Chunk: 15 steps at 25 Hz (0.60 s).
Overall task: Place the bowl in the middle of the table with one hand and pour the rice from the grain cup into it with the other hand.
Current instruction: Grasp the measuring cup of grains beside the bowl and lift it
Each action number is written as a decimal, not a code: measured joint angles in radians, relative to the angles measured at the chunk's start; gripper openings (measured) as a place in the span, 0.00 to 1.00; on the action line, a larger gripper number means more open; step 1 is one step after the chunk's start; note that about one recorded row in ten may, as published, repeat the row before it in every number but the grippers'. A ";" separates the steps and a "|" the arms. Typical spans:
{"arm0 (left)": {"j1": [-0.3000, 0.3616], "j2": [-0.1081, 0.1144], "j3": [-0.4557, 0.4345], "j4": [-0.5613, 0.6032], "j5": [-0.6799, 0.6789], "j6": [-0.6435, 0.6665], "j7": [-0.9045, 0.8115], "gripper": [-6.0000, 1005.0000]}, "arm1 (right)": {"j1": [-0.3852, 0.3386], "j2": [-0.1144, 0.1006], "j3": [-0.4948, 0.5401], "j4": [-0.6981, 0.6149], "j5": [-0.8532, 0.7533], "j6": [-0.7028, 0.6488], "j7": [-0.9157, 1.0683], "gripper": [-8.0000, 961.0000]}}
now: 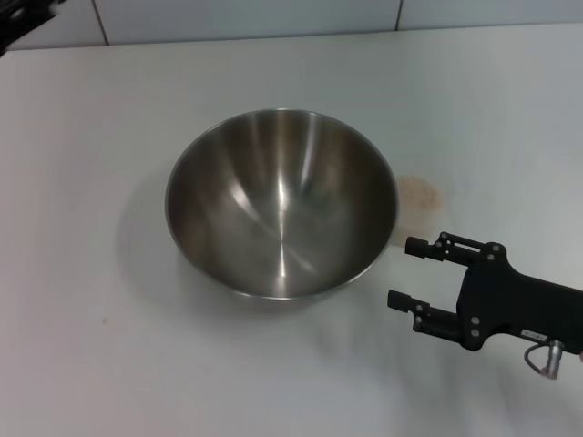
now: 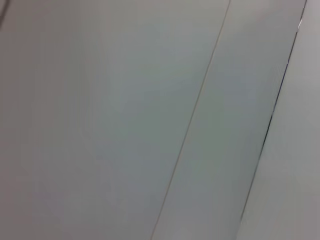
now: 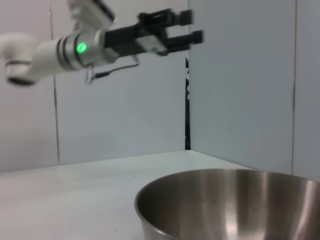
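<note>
The steel bowl (image 1: pixel 281 202) stands upright in the middle of the white table (image 1: pixel 91 346) and its inside is bare. It also shows in the right wrist view (image 3: pixel 230 205). My right gripper (image 1: pixel 399 271) is open and empty, just off the bowl's near right rim, fingers pointing at it without touching. My left gripper (image 3: pixel 192 27) is raised high above the table's far left side, open and empty; only a dark edge of it (image 1: pixel 23 18) shows in the head view's corner. The grain cup and the rice are out of view.
A faint brownish stain (image 1: pixel 421 193) marks the table right of the bowl. A pale panelled wall (image 1: pixel 273 14) runs along the table's far edge. The left wrist view shows only wall panels (image 2: pixel 125 125).
</note>
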 joint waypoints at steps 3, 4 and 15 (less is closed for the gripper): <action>0.002 0.002 -0.046 -0.066 -0.011 0.057 0.042 0.69 | -0.003 0.000 0.000 0.000 0.000 0.000 0.000 0.70; 0.005 0.015 -0.145 -0.215 -0.017 0.186 0.136 0.69 | -0.003 0.000 0.000 0.000 0.000 0.000 0.000 0.70; 0.101 0.038 -0.144 -0.495 0.147 0.340 0.748 0.69 | -0.006 -0.001 0.000 -0.004 0.003 0.000 0.000 0.70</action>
